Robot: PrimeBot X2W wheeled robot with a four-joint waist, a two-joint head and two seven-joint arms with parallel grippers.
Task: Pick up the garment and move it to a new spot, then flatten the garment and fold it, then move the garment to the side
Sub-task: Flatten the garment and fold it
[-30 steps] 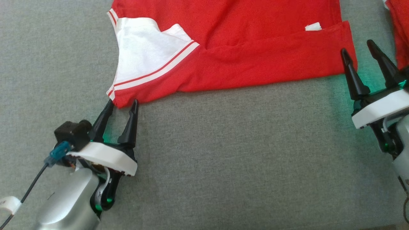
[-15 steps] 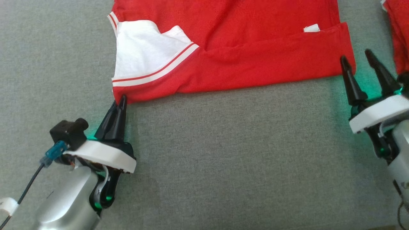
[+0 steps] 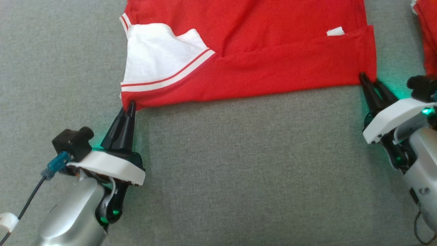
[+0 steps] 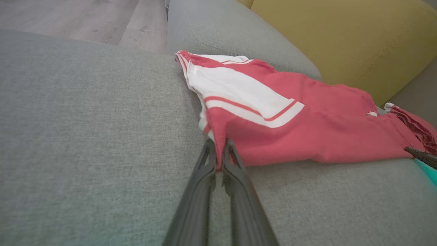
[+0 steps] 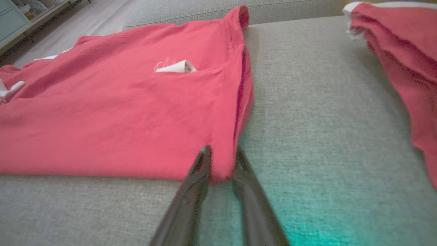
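Note:
The garment point(image 3: 273, 51) is a red shirt with a white, red-striped sleeve panel, lying flat on the grey sofa seat point(image 3: 239, 171). My left gripper point(image 3: 129, 106) is shut on its near left corner; in the left wrist view the two fingers pinch a red fold point(image 4: 218, 150) of the garment point(image 4: 307, 130). My right gripper point(image 3: 366, 78) is at the near right corner. In the right wrist view its fingers point(image 5: 222, 160) have drawn in on that corner, with the red cloth point(image 5: 119, 112) filling the gap between them. A white label point(image 5: 177, 66) sticks out of a fold.
A second red cloth point(image 3: 428, 37) lies at the far right of the seat, close to my right arm. A yellow back cushion point(image 4: 341, 41) stands behind the garment. Wooden floor point(image 4: 85, 17) lies beyond the sofa's left end. Bare grey seat stretches between my arms.
My left gripper closed on the near left corner and has held still since. My right gripper moved in to the near right corner and its fingers drew together on the cloth.

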